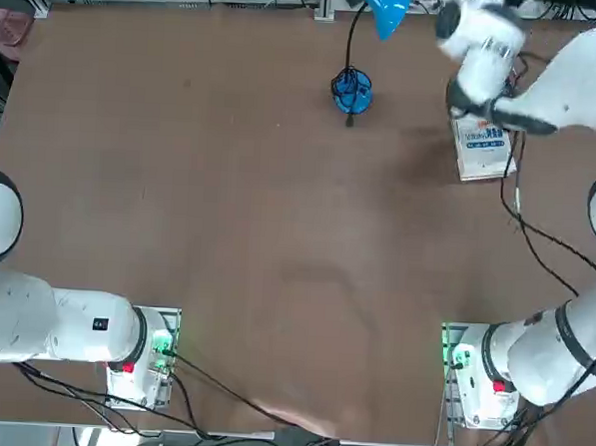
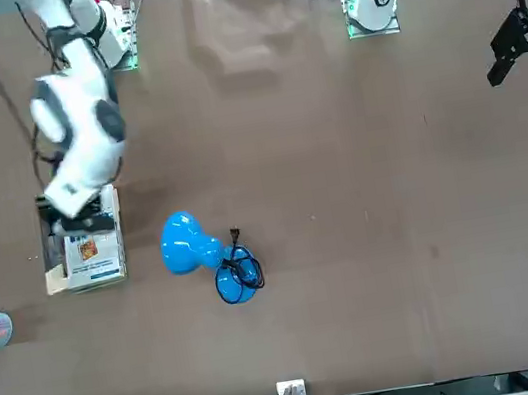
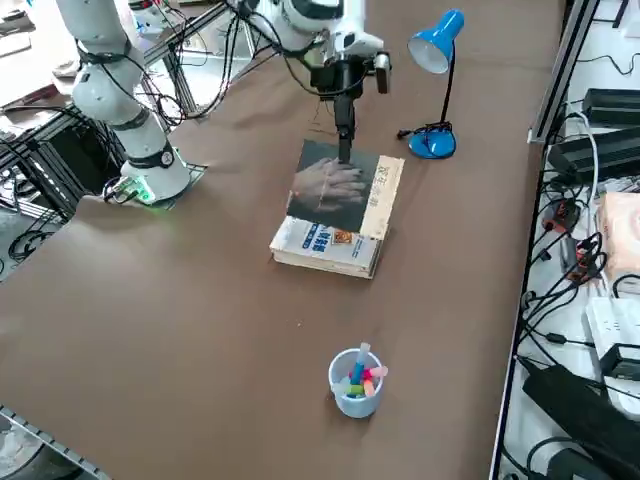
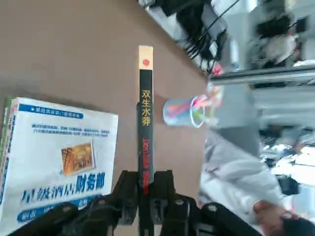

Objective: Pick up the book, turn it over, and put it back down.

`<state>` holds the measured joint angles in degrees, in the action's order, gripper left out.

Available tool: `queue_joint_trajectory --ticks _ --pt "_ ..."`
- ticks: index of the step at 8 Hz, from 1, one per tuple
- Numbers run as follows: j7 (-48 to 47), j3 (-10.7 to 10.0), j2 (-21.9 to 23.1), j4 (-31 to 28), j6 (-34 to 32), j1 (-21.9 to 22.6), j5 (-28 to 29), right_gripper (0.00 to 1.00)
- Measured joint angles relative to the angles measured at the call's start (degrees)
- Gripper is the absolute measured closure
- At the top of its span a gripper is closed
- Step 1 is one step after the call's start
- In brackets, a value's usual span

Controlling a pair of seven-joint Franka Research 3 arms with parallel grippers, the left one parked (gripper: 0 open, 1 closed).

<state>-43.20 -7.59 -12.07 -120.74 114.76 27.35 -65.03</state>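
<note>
The book (image 3: 333, 192) is at the far right of the table, near the lamp. Its grey face with a pale sketchy picture is tipped up on edge, and a separate white-and-blue printed book (image 3: 322, 240) lies flat below it. My right gripper (image 3: 345, 150) comes down from above and is shut on the raised book's far edge. In the wrist view the gripper (image 4: 146, 189) pinches a thin black spine (image 4: 145, 113) with lettering, and the white-and-blue book (image 4: 59, 157) lies beside it. From overhead the wrist covers part of the white-and-blue book (image 1: 482, 151). The front view shows the book (image 2: 89, 255) under the arm.
A blue desk lamp (image 3: 436, 60) stands just beyond the book, its base (image 1: 352, 90) to the book's left. A cup of coloured pens (image 3: 355, 385) stands near the table's right edge. Cables and boxes (image 3: 590, 300) lie past that edge. A person's white sleeve (image 4: 236, 177) shows beyond the table.
</note>
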Motion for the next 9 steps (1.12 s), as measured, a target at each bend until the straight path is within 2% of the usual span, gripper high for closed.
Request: queue_joint_trajectory --ticks 2,3,5,9 --pt "-9.3 0.0 -2.9 -4.1 -1.5 3.5 -7.9 0.88" --pt "-11.8 0.0 -5.6 -4.3 -4.9 5.5 -9.9 0.88" --pt "-15.8 -0.1 -11.5 -3.6 -8.9 9.0 -10.6 0.88" --pt "-16.1 -0.8 -18.2 -0.9 -11.6 9.4 -10.6 0.88"
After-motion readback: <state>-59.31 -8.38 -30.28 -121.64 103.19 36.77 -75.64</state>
